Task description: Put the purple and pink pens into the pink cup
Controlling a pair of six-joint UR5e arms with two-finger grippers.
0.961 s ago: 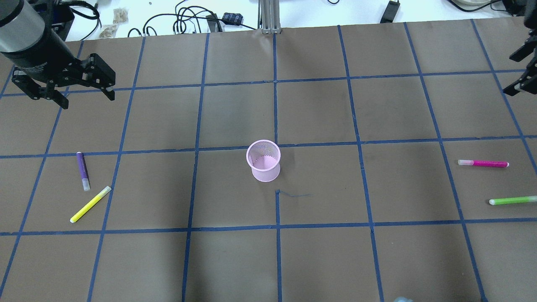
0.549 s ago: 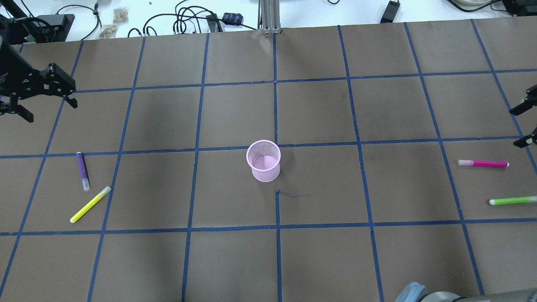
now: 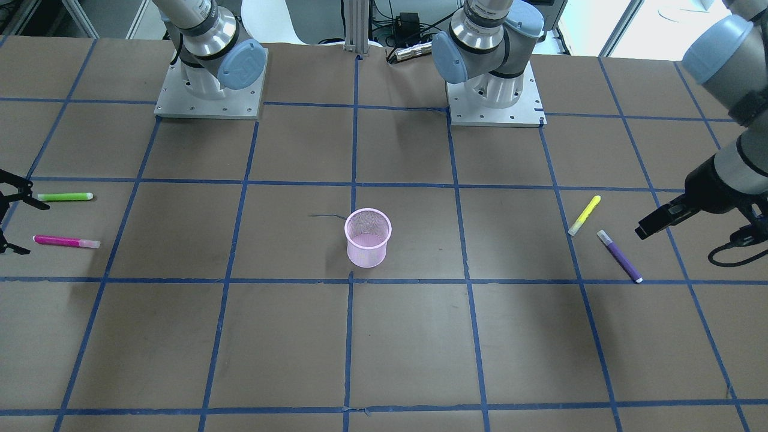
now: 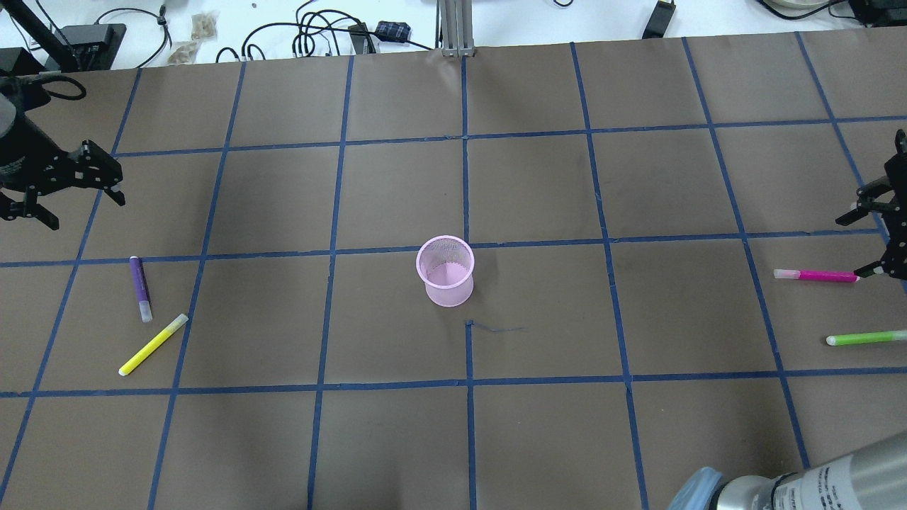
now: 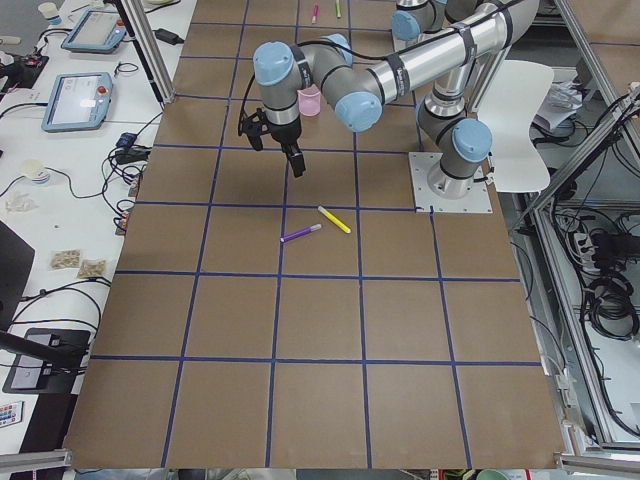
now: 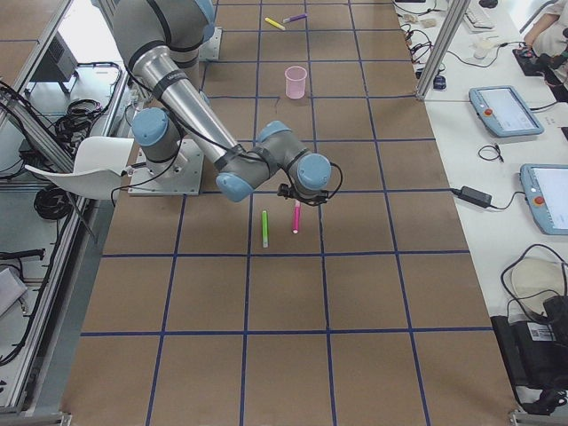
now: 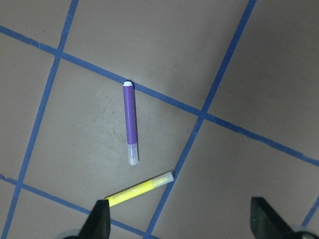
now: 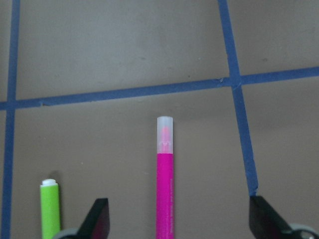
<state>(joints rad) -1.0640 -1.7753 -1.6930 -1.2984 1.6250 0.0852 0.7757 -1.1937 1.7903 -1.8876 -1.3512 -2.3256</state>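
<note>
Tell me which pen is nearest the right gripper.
The pink pen: its end sits right by the right gripper, with the green pen farther off.

Place: robotics lab.
Table (image 4: 545, 439): brown paper, gridded with blue tape (image 4: 465, 191).
Far edge: cables (image 4: 312, 39), power brick (image 4: 659, 18).
Side bench: teach pendants (image 6: 506, 111).
Near edge: arm base plates (image 3: 240, 102), bolted down.

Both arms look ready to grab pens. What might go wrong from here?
The green pen lies close beside the pink pen, near the open right tool, and could get knocked. One end of the yellow pen nearly meets the purple pen, so the left tool might catch both. The pink cup looks light; a badly aimed pen could tip it.
</note>
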